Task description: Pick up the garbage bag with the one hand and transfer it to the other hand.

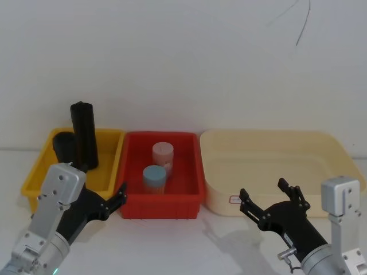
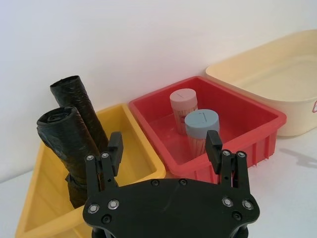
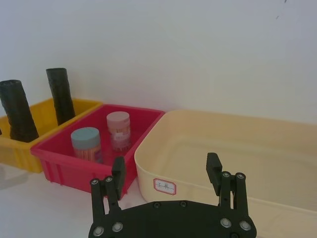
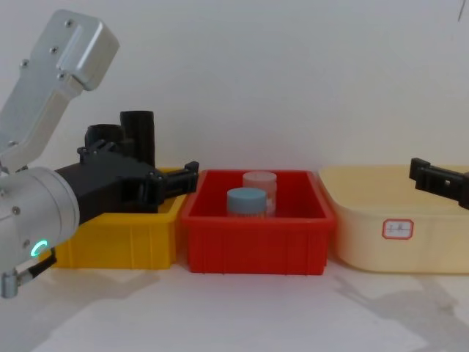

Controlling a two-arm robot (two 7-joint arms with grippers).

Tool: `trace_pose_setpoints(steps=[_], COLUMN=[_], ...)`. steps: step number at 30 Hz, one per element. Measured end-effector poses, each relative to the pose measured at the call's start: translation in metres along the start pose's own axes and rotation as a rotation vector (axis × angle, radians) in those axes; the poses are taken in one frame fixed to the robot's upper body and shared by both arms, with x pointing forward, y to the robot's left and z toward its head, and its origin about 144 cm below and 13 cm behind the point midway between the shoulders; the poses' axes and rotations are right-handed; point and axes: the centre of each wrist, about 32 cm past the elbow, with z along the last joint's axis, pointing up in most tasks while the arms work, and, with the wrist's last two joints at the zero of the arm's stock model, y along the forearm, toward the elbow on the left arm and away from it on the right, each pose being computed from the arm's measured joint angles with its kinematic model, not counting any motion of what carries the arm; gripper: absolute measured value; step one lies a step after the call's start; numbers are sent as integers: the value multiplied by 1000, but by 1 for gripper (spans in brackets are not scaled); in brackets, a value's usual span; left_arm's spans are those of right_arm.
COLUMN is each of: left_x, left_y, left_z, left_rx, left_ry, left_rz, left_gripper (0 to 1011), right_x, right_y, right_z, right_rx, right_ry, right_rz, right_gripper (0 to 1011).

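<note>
**Black rolls untouched: pickup not yet begun**

Head view: you have two alike rolls standing in the yellow bin [image 1: 112,150] on the robot's left. Both are garbage bags, the taller one at the back. Your left gripper [image 1: 109,200] hovers in front of that bin, fingers spread and empty. Your right gripper [image 1: 264,192] hovers before the cream tub [image 1: 321,140], also spread and empty.

Left wrist view: the spread fingers [image 2: 115,141] are near the second roll [image 2: 62,134] but clear of it.

Right wrist view: the open claw faces the cream tub. Both rolls stand well apart from it, beyond the red bin [image 3: 64,166].

Chest view: the left gripper is level with the rolls.

Assessment: no step is complete. You have the reach, grasp, lift, handover and release left.
</note>
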Motion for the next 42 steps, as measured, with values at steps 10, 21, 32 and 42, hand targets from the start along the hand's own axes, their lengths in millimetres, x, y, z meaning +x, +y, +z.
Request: trace_pose_setpoints(steps=[10,21,32,42], left_x=[0,0,6,18], left_y=[0,0,-1,7], left_z=[0,0,-3,-13], left_rx=[0,-1,-2,13], left_ry=[0,-1,-41,-40], left_rz=[0,0,21,86], left_gripper=[1001,1001,1001,1001], right_x=[0,0,0,0], right_y=[0,0,0,0], right_z=[0,0,0,0], right_rx=[0,0,0,0], right_ry=[0,0,0,0], right_rz=[0,0,0,0], right_gripper=[1000,1000,1000,1000])
